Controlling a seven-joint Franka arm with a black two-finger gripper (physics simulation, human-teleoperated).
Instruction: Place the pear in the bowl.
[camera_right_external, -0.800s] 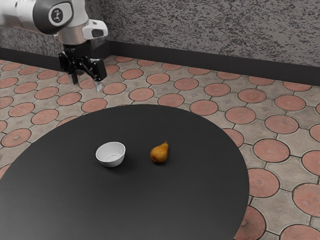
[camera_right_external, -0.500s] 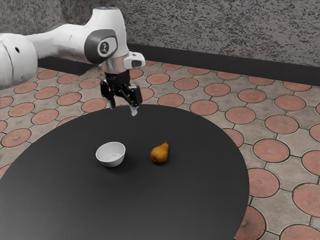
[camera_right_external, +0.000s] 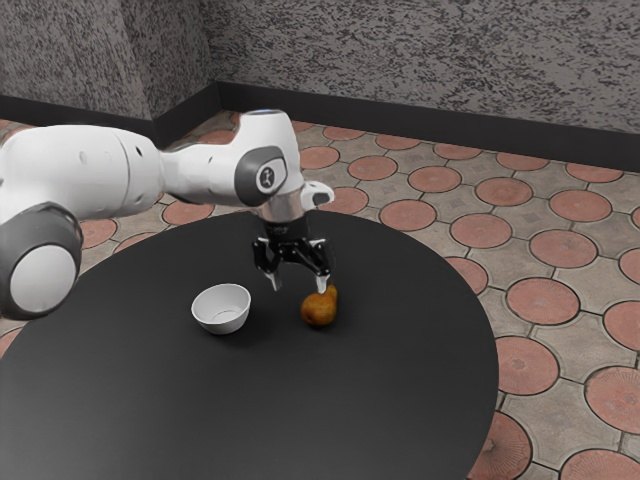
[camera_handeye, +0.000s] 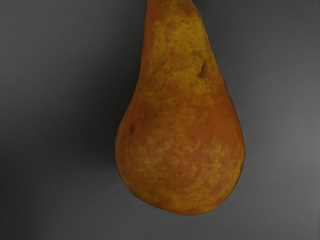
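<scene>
At the far side of the scene, mottled grey walls meet a dark skirting (camera_right_external: 450, 132), and a floor (camera_right_external: 600, 230) of round reddish tiles set in grey paving spreads around the furniture. On it stands one round black table (camera_right_external: 400, 400). One white and grey robot arm (camera_right_external: 80, 165) comes in from the exterior view's left, covering part of the table's far left edge. At its end the black gripper (camera_right_external: 299, 287) hangs over the table with its two fingers spread apart — the jaws are open and grip nothing. The finger on the exterior view's right stands in front of the pear's neck; whether it touches the skin I cannot tell.

One white bowl (camera_right_external: 225, 328) sits upright on the exterior view's left of the pear, near it but apart. One pear (camera_right_external: 318, 309), orange-brown with yellow mottling, lies on its side on the table, outside the bowl, its narrow end toward the far side. The wrist view has it under the hand, two small dark marks on its skin. Smallest is a round emblem (camera_right_external: 267, 177) on the arm — a pale figure on dark, too small to read.
</scene>
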